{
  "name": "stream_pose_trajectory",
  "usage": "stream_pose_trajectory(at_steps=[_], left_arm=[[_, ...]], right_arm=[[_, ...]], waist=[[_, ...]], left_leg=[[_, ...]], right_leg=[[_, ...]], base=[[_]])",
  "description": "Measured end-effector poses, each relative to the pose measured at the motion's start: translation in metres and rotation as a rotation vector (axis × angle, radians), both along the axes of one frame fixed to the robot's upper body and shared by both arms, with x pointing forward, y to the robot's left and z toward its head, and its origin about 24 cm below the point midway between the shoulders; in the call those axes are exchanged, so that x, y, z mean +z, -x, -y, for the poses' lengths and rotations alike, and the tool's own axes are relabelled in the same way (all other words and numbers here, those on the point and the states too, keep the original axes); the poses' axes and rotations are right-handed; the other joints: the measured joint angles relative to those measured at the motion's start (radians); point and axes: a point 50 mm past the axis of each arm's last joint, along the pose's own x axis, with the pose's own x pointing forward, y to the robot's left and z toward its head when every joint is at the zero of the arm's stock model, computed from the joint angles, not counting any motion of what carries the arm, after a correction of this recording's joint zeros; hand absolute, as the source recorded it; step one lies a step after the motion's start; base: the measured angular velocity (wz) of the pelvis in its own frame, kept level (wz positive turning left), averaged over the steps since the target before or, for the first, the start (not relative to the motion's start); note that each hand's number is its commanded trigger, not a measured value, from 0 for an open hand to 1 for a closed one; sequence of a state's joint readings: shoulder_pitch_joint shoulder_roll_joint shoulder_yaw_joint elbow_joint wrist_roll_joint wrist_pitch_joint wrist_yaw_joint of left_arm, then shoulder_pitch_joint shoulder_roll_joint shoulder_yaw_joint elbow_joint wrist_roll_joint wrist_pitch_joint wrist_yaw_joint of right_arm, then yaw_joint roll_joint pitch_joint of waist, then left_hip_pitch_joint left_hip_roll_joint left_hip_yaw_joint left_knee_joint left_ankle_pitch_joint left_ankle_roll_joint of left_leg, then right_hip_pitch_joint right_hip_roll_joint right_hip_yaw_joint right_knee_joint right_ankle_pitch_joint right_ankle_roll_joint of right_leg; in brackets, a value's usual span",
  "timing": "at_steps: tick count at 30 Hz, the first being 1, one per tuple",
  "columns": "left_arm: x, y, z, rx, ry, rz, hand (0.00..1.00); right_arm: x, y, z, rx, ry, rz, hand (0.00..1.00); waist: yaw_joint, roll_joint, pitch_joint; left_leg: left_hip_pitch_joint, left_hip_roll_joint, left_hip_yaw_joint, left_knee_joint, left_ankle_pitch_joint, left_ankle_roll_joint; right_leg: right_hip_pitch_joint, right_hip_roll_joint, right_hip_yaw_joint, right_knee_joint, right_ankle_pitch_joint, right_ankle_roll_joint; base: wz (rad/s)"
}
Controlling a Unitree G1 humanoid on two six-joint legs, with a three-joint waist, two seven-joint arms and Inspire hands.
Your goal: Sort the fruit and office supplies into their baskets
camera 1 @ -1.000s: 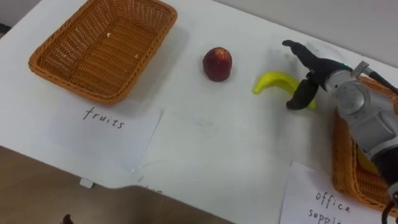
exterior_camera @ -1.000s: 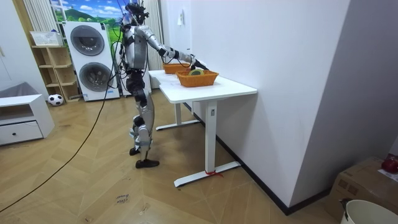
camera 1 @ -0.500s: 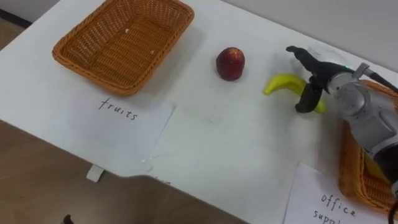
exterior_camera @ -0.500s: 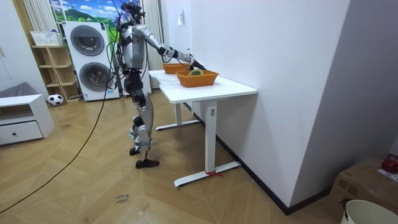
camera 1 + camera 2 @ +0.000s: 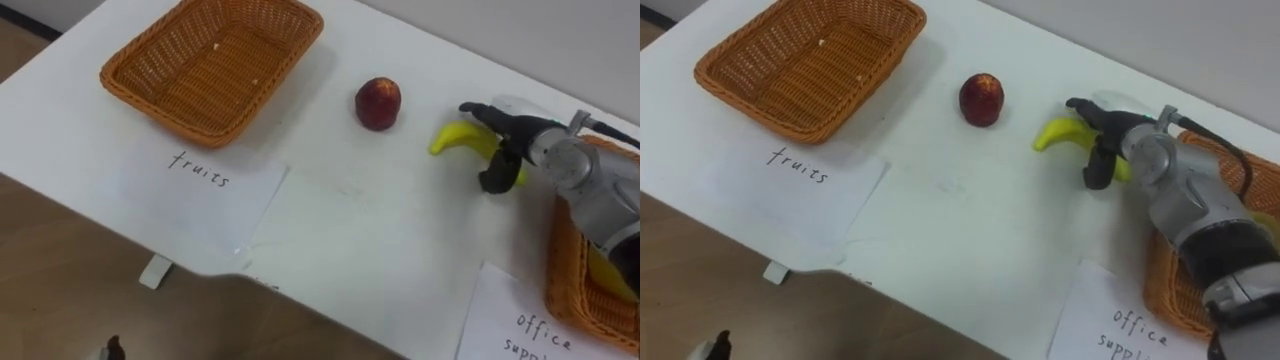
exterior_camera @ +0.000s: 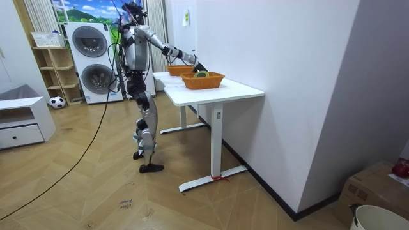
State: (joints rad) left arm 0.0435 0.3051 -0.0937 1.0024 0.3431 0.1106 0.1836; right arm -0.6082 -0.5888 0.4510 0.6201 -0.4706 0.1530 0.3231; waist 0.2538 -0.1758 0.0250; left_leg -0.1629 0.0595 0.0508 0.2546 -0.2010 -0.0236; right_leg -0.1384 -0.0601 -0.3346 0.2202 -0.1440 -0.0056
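Observation:
A yellow banana (image 5: 455, 138) lies on the white table (image 5: 380, 230), to the right of a red apple (image 5: 378, 103). My right hand (image 5: 522, 137) straddles the banana's right end. Its fingers (image 5: 478, 109) reach over the far side and the thumb sits on the near side, open and not closed on the fruit. The wicker fruit basket (image 5: 160, 108) stands empty at the far left. The office supplies basket (image 5: 560, 285) is at the right edge and holds something yellow. In the room view I stand at the table (image 6: 217, 89) with my right arm stretched over it.
A paper marked "fruits" (image 5: 200, 185) lies before the left basket, and another marked "office supplies" (image 5: 520, 325) lies by the right one. The table's near edge runs along the lower left. A wall backs the table. Washing machines (image 6: 89, 61) stand behind me.
My head camera has shifted, so everything sits further right in the picture. My right hand's fingers have come down closer to the banana. The banana and the apple have stayed in place.

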Motion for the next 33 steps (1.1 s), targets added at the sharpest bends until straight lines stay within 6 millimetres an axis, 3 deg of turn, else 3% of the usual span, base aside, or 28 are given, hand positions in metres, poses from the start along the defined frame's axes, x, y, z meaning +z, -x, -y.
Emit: stream_pose_trajectory(at_steps=[13,14,15,16,24,33], left_arm=[[0.002,-0.004,-0.003,0.003,0.03,0.024,0.0],[0.002,-0.004,-0.003,0.003,0.028,0.024,0.0],[0.003,-0.004,-0.004,0.003,0.026,0.024,0.0],[0.003,-0.004,-0.004,0.003,0.025,0.024,0.0],[0.003,-0.004,-0.005,-0.002,0.023,0.027,0.0],[0.004,-0.005,-0.005,-0.007,0.026,0.04,0.0]], right_arm=[[-0.004,0.003,0.0,0.011,-0.034,-0.045,0.0],[-0.004,0.003,0.0,0.011,-0.034,-0.045,0.32],[-0.004,0.003,0.0,0.012,-0.034,-0.044,0.9],[-0.004,0.003,0.0,0.012,-0.034,-0.044,1.0],[0.007,-0.001,0.005,-0.019,-0.043,0.033,1.0],[0.006,0.0,0.003,-0.01,-0.053,0.041,1.0]], waist=[[-0.002,0.001,0.0004],[-0.002,0.0,0.0003],[-0.001,0.0,0.0003],[-0.001,0.0,0.0],[0.003,-0.003,-0.0014],[0.004,-0.009,-0.0027]], left_leg=[[0.017,0.0,0.004,-0.02,0.008,-0.002],[0.017,0.0,0.004,-0.02,0.008,-0.002],[0.017,0.0,0.003,-0.02,0.008,-0.002],[0.017,0.0,0.003,-0.02,0.008,-0.002],[0.02,0.0,0.002,-0.021,0.008,-0.002],[0.036,-0.001,0.001,-0.023,0.008,-0.002]], right_leg=[[0.003,0.0,-0.003,0.0,0.002,-0.002],[0.003,0.0,-0.002,0.0,0.002,-0.002],[0.003,0.001,-0.002,0.0,0.002,-0.002],[0.002,0.001,-0.002,0.0,0.002,-0.002],[0.007,0.001,-0.005,-0.003,0.002,-0.002],[0.029,0.003,-0.011,-0.018,0.003,-0.001]], base=[[-0.01],[0.0],[0.0],[0.0],[0.0],[0.0]])
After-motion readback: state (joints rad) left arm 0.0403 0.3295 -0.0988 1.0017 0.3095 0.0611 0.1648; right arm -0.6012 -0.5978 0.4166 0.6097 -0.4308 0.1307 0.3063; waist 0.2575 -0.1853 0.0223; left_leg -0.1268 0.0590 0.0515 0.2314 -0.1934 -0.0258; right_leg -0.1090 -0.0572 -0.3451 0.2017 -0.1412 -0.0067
